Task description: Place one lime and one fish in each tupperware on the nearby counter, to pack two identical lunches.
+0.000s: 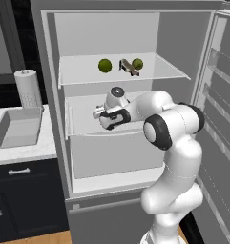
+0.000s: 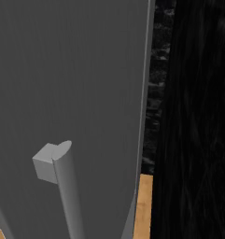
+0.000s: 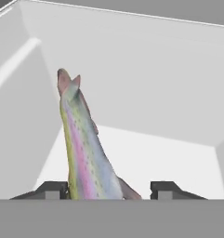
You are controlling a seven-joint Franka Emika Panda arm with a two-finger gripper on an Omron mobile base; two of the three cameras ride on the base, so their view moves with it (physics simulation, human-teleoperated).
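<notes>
Reaching into open fridge (image 1: pixel 54 71): gripper (image 3: pixel 108 189) partly closed around fish (image 3: pixel 85 153) in the drawer (image 1: pixel 116 147), firm hold uncertain. 2 limes (image 1: pixel 105 66) on shelf above. Next, probably: close fully, lift, carry to tupperware (image 1: pixel 18 127) on counter (image 1: pixel 26 152).

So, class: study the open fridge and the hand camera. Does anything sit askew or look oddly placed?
Yes. In the hand view the fish lies off-centre between the gripper fingertips, close against one and apart from the other. On the upper fridge shelf, a second fish lies touching one of two limes.
</notes>
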